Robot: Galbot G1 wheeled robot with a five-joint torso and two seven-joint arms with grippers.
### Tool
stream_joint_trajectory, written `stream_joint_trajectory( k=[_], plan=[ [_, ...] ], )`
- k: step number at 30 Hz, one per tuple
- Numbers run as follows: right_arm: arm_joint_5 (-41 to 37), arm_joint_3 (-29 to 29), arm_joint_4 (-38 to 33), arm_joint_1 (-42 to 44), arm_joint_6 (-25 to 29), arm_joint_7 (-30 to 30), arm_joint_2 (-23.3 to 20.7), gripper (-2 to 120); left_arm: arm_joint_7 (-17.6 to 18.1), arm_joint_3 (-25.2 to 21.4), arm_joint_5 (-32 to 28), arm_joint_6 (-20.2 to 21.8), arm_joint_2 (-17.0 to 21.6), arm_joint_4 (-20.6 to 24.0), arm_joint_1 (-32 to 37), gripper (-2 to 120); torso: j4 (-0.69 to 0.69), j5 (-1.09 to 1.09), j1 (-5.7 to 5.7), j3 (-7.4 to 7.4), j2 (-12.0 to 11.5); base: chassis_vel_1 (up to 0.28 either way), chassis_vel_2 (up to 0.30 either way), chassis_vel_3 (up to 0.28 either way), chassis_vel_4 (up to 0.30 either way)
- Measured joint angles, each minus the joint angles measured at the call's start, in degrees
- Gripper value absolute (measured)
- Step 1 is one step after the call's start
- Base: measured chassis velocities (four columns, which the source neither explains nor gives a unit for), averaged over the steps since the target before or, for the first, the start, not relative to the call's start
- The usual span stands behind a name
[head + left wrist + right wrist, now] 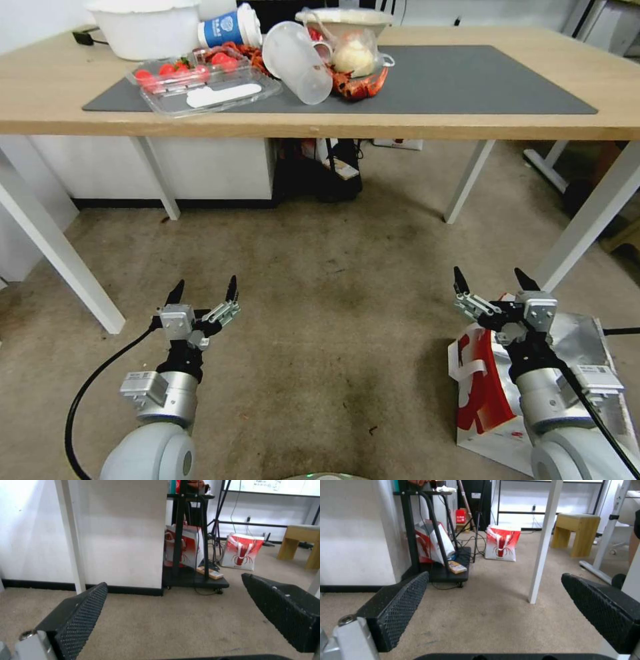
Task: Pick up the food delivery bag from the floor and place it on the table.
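Observation:
The food delivery bag (487, 393), white with red print and silver foil lining, lies on the floor (320, 300) at the lower right, partly under my right arm. My right gripper (491, 275) hovers open just above the bag's far end, holding nothing. My left gripper (205, 285) hangs open over bare carpet at the lower left, well away from the bag. The table (467, 123), light wood with a dark grey mat (467, 80), stands ahead of both arms. In the wrist views both the left gripper (174, 580) and the right gripper (495, 574) show wide-apart black fingers.
A strawberry tray (200, 83), a tipped clear cup (297, 63), a white bowl (143, 27) and crayfish (360, 87) crowd the mat's left half. White table legs (60, 253) (587, 220) flank the arms. Another red-and-white bag (502, 543) stands beyond the table beside a black cart (450, 572).

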State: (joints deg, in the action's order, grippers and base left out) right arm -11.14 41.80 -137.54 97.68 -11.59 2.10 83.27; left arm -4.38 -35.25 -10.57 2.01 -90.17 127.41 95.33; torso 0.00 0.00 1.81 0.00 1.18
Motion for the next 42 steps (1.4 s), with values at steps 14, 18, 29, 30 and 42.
stream_joint_trajectory(
  k=[14,18,29,30,42],
  plan=[
    [-0.1,1.1,-0.3,0.4,-1.5,-0.6,-1.4,100,-0.1,-0.2,-0.5,-1.2,0.3,0.1,0.2,100,0.00,0.00,0.03,0.00,0.3,0.000,0.000,0.000,0.000],
    [-0.7,2.8,-0.3,0.6,-4.4,-2.6,-3.2,100,-0.1,-0.3,-0.6,-1.3,0.5,0.2,0.5,100,0.00,0.01,0.05,0.00,0.4,0.000,0.000,0.000,0.000],
    [-2.9,11.7,6.5,-1.9,-16.1,-6.9,-11.3,100,0.0,-1.6,-0.6,-1.9,-0.6,1.5,2.0,100,0.00,0.00,0.06,-0.01,0.5,0.000,0.000,0.000,0.000],
    [-2.9,12.6,8.6,-2.5,-16.8,-7.2,-12.0,100,0.0,-1.7,-0.6,-1.9,-0.6,1.6,2.0,100,0.00,0.02,0.07,0.00,0.5,0.000,0.000,0.000,0.000],
    [-5.8,17.6,24.0,-5.8,-18.6,-8.4,-15.4,100,0.1,-1.8,-0.6,-1.9,-0.7,1.3,1.9,100,0.00,0.01,0.08,0.00,0.6,0.000,0.000,0.000,0.000]
  ],
)
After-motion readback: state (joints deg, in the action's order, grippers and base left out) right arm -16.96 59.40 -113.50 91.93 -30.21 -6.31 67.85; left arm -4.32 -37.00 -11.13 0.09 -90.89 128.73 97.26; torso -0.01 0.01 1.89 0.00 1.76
